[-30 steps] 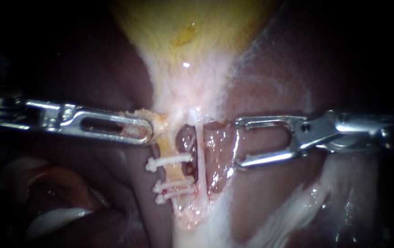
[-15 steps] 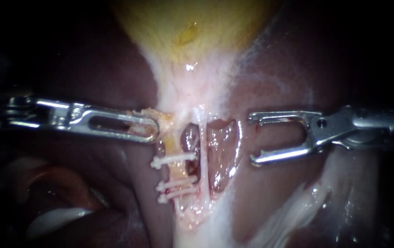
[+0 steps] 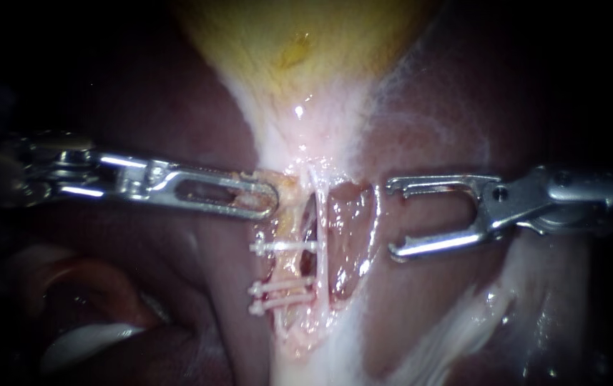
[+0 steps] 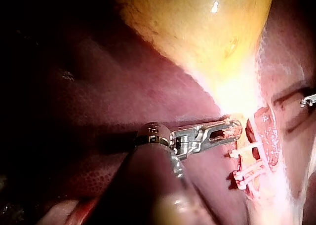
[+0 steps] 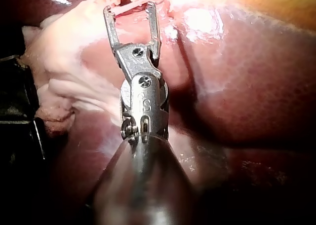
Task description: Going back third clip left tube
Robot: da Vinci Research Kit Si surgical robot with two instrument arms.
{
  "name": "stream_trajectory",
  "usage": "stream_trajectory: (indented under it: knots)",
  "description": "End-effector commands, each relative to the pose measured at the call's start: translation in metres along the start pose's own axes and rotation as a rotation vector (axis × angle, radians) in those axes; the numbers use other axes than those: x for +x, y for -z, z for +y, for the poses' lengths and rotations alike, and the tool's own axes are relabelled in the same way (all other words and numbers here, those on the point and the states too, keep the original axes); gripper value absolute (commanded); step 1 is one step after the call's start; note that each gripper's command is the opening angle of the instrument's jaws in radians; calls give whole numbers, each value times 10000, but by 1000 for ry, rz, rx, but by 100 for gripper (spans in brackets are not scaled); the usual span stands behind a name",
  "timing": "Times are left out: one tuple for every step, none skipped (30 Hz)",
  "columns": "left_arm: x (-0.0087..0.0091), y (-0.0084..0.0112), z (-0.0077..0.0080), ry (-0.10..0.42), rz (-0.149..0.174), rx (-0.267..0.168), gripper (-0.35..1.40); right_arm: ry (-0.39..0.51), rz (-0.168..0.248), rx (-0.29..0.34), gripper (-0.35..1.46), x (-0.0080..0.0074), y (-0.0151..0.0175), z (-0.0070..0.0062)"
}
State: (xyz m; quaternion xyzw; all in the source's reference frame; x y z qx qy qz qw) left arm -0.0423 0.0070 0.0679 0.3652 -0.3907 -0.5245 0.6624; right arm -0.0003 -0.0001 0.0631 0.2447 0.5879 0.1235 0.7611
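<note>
The left tube (image 3: 289, 266), yellowish, carries three white clips: one higher up (image 3: 285, 245) and two close together below (image 3: 281, 294). Just to its right runs the thin white right tube (image 3: 320, 239). My left instrument (image 3: 269, 201) is shut on a bit of yellowish tissue (image 4: 231, 131) at the gallbladder's neck, just above the top clip. My right instrument (image 3: 392, 219) stands to the right of the tubes, apart from them. Its jaws are open and empty, which also shows in the right wrist view (image 5: 128, 8). The yellow gallbladder (image 3: 299, 43) lies above.
Dark red liver (image 3: 141, 107) surrounds the tubes on both sides. An opened window of raw red tissue (image 3: 349, 236) lies between the right tube and my right instrument. White fatty tissue (image 3: 449, 329) runs off to the lower right. A pale fold (image 3: 84, 336) sits lower left.
My right instrument drew back to the right, away from the tubes, jaws still open. My left instrument moved right with its tissue, pushing the clipped tube toward the right tube.
</note>
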Motion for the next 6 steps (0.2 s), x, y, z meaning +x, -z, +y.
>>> stream_trajectory:
  knots:
    - [0, 0, 0, 0, 1, -1, -35, 0, 0, 0, 50, 0, 0, 0]
    - [0, 0, 0, 0, 1, -1, -35, 0, 0, 0, 50, 0, 0, 0]
    - [0, 0, 0, 0, 1, -1, -35, 0, 0, 0, 50, 0, 0, 0]
    - [0, 0, 0, 0, 1, -1, -35, 0, 0, 0, 50, 1, 0, 0]
    - [0, 0, 0, 0, 1, -1, -35, -1, 0, 0, 50, 1, 0, 0]
    - [0, 0, 0, 0, 1, -1, -35, -1, 0, 0, 50, 1, 0, 0]
